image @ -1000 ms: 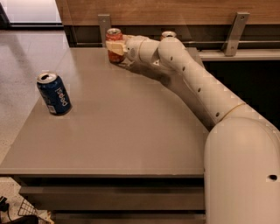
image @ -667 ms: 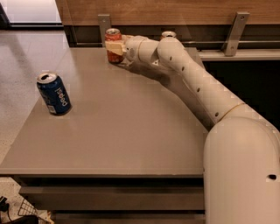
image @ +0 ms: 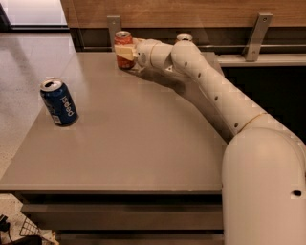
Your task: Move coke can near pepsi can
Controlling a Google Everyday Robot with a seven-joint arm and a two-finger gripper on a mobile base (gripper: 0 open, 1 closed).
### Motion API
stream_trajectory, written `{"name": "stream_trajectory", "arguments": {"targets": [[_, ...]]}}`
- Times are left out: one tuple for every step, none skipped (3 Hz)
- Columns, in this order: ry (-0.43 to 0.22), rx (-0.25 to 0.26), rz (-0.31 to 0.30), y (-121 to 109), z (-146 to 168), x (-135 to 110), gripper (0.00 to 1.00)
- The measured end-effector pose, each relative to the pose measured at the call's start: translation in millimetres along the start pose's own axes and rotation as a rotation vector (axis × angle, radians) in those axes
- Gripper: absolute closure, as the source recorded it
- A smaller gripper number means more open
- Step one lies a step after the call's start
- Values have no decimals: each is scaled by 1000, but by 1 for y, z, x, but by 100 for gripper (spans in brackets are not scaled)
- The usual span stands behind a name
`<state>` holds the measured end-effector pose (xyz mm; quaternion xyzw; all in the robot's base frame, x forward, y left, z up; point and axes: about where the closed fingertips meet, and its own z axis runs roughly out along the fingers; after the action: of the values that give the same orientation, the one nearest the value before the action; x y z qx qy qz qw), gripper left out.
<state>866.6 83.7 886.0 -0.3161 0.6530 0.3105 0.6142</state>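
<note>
Tool (image: 123, 51) gripping coke can (image: 124, 40), grey table (image: 134, 143) rear, wood-panelled wall (image: 191, 12) behind

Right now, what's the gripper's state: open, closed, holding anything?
Gripper: closed on the coke can, at the far edge of the table.

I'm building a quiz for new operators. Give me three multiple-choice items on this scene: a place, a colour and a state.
1. Where is the gripper?
A. at the coke can, by the far edge of the table
B. resting on the floor
C. raised high above everything

2. What colour is the pepsi can?
A. green
B. dark blue
C. yellow

3. How is the coke can placed?
A. upright
B. on its side
C. crushed flat

Answers:
1. A, the gripper meets the red can at the back.
2. B, its body is dark blue with white lettering.
3. A, its silver top faces up.
</note>
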Motion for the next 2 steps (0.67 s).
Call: {"name": "stream_trajectory", "arguments": {"targets": [[12,4,-13,11,-11,-8,100],[30,8,-38,35,-39,-26,100]]}}
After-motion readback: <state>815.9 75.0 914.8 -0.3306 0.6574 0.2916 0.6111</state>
